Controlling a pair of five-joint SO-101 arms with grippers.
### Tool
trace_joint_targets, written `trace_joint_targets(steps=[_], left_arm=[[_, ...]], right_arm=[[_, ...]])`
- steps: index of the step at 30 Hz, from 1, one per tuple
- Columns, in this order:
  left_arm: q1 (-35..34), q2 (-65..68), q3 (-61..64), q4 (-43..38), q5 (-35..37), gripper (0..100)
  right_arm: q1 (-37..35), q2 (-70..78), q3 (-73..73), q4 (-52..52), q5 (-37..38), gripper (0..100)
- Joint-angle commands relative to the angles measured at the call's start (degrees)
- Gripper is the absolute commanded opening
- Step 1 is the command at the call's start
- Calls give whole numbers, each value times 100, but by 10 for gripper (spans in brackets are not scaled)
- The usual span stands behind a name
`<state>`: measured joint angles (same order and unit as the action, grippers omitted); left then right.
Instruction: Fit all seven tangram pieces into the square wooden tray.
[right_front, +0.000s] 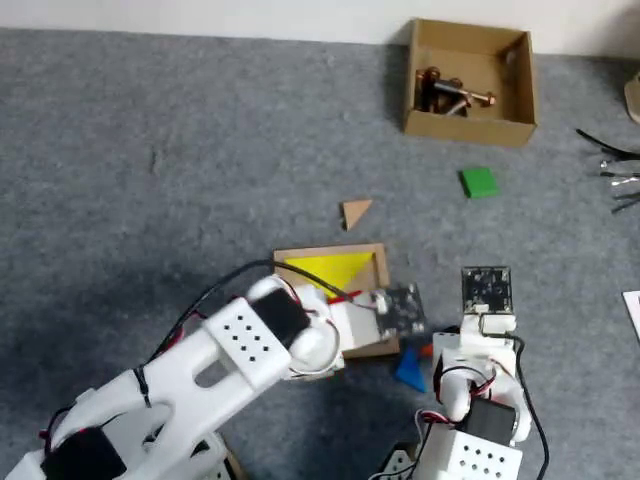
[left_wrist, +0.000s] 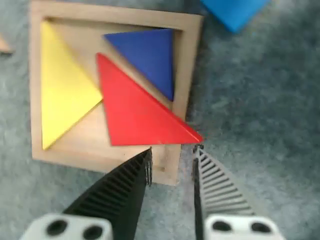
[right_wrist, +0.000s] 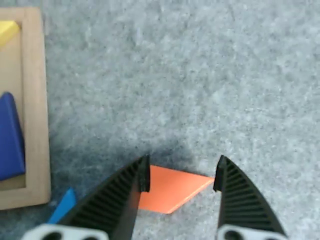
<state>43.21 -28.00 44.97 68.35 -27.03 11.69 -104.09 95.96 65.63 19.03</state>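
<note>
My left gripper (left_wrist: 172, 154), fingers apart, hangs over the rim of the wooden tray (left_wrist: 186, 60), where a corner of the red triangle (left_wrist: 132, 117) overhangs. The blue triangle (left_wrist: 150, 55) and yellow triangle (left_wrist: 62, 90) lie inside. My right gripper (right_wrist: 181, 172), likewise spread, straddles an orange parallelogram (right_wrist: 170, 192). Farther off lie a tan triangle (right_front: 355, 211) and a green square (right_front: 478, 182).

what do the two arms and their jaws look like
Both arms are white plastic with hole-dotted panels. Black and red cables run along the left arm; the right arm has a black cable and red wires. Each carries a dark circuit board at the wrist. The jaws are black, ribbed and pointed, on white bases.
</note>
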Motion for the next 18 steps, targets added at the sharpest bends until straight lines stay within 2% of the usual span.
trace_joint_targets(steps=[1, 7, 10, 18], left_arm=[[101, 136, -242, 0, -404, 138], [101, 479, -242, -18, -756, 204], [119, 523, -242, -26, -756, 204], [330, 514, 391, -976, -853, 204]], right_arm=[[75, -110, 444, -163, 0, 203], [75, -110, 444, -163, 0, 203], [75, -110, 453, -163, 0, 203], [75, -110, 453, -171, 9, 203]])
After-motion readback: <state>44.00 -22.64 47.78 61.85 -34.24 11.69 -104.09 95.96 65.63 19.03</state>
